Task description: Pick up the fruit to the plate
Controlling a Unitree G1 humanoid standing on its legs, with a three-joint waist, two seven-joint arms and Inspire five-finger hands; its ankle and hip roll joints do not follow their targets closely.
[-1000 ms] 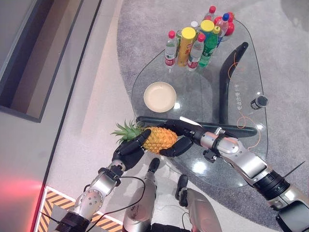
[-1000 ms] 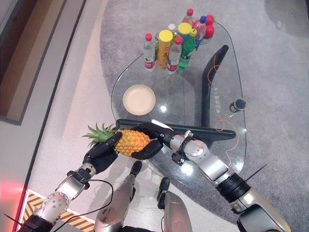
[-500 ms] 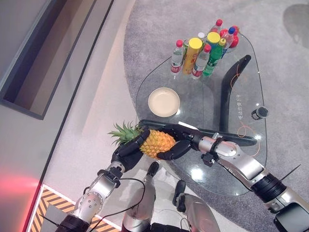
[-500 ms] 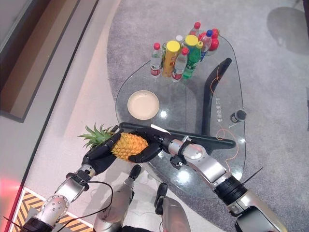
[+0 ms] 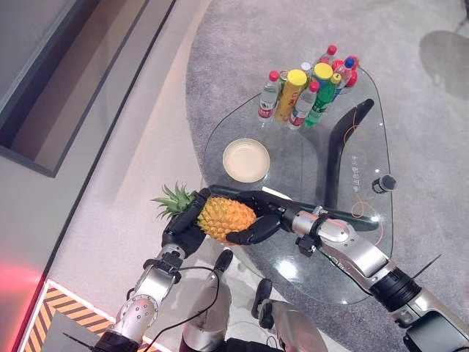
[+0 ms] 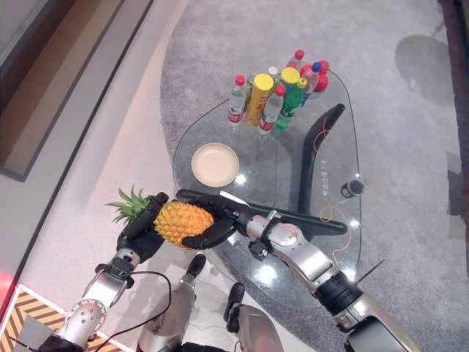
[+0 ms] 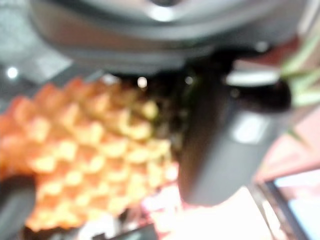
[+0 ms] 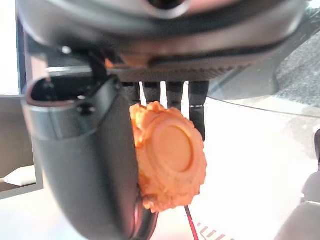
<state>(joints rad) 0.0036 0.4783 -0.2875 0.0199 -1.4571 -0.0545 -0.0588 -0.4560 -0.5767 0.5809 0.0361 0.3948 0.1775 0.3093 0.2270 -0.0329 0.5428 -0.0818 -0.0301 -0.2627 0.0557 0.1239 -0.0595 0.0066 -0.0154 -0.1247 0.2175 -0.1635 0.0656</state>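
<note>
Both hands clamp the pineapple [image 5: 223, 217] between them: left hand [image 5: 185, 227] curled round its leafy end, right hand [image 5: 258, 220] curled round its butt end, as the right wrist view confirms. It hangs in the air at lower centre of the frame, just off the near edge of the glass bench [image 5: 308, 249], long axis lying across the frame with the leaves pointing left. The plate [image 5: 245, 160] sits empty on the bench above the pineapple in the frame, near but apart, so the carry looks short and straight up-frame. Nothing stands between them. A cluster of bottles [image 5: 304, 89] stands well beyond the plate at upper centre; a small dark cylinder [image 5: 383, 182] sits at right.
</note>
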